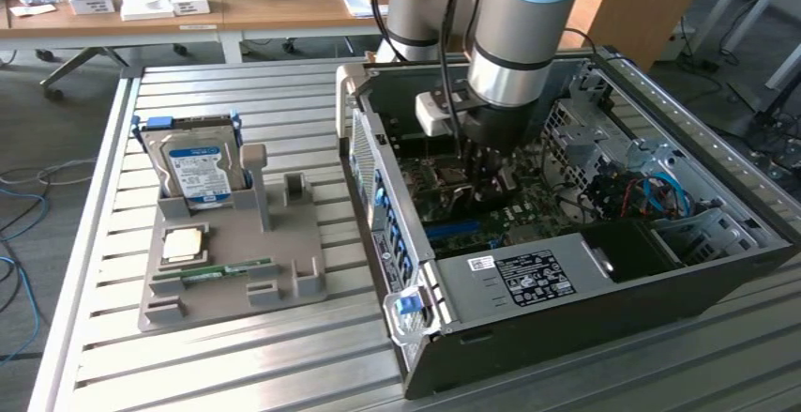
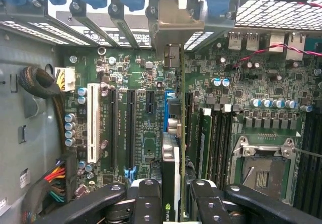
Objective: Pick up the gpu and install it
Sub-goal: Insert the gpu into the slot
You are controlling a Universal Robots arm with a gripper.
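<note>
The gpu (image 2: 171, 156) stands on edge between my fingers (image 2: 147, 201), green board edge and dark face showing. Its silvery end bracket (image 2: 173, 30) reaches the case's rear slot openings under the blue clips. My gripper (image 2: 171, 196) is shut on the gpu. The card lies along the blue slot (image 2: 165, 105) of the motherboard (image 2: 143, 133); whether it is seated I cannot tell. In the exterior view my gripper (image 1: 489, 163) is lowered deep into the open computer case (image 1: 388, 196), over the motherboard.
A grey holder (image 1: 294, 276) on the exterior view's left carries a hard drive (image 1: 201, 173), a processor chip (image 1: 184, 243) and a memory stick (image 1: 232, 269). Inside the case are a white slot (image 2: 93, 121), a processor socket (image 2: 261, 168), cable bundles (image 2: 50, 181) and the power supply (image 1: 532, 276).
</note>
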